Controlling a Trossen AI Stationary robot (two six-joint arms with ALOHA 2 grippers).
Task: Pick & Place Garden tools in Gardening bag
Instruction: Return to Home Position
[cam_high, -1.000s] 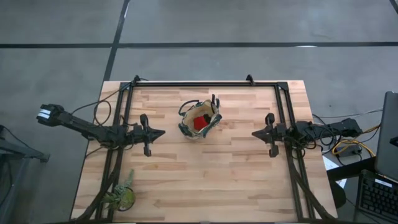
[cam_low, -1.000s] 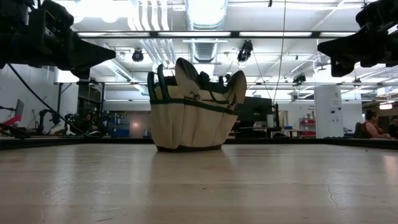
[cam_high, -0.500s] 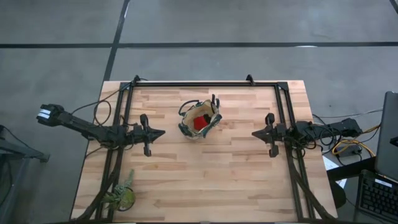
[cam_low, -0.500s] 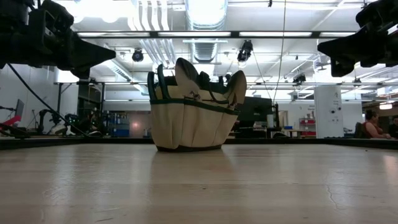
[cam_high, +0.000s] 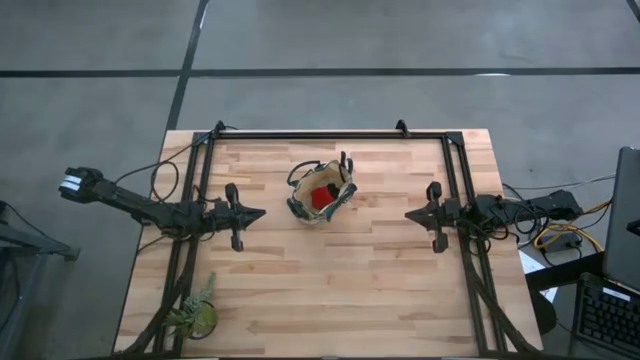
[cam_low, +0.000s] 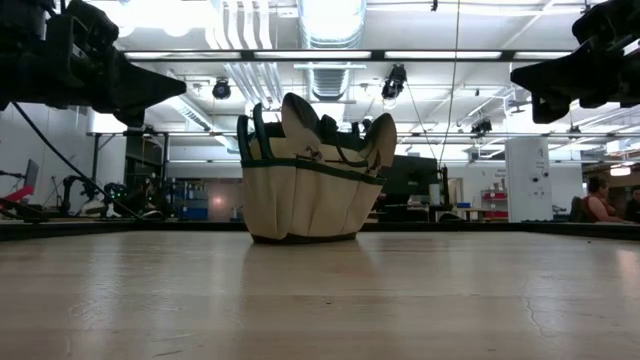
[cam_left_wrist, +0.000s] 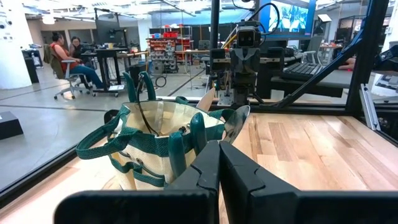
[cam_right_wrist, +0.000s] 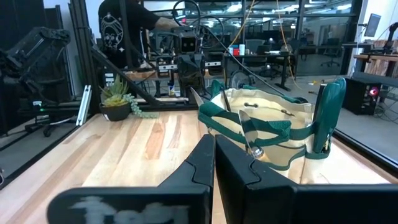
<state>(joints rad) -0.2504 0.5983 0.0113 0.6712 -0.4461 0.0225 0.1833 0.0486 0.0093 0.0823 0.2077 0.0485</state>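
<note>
Gardening bag (cam_low: 300, 205): upright, just toward 12 o'clock of the middle of the table (cam_high: 350, 290), between the two grippers
Left gripper (cam_high: 258, 212): at 9 o'clock of the bag and well apart from it, fingers pressed together, holding nothing
Right gripper (cam_high: 410, 214): at 3 o'clock of the bag, also well apart, fingers pressed together and empty
Step in hand: bringing both arms to rest; it looks all but done, since every tool in view sits in the bag
Doing it well: draw each arm straight back on its own side, above the looped handles and never across the bag; keep the fingers closed so nothing snags
Trowels (cam_low: 297, 118): two, their blades standing above the rim, the second at (cam_low: 383, 140)
Red item (cam_high: 321, 197): one, inside the bag
Pruning shears: cannot be counted, hidden or too small to tell
Plant (cam_high: 195, 315): one, at 7 o'clock of the bag by the table corner
Bags: one
Grippers: two
</note>
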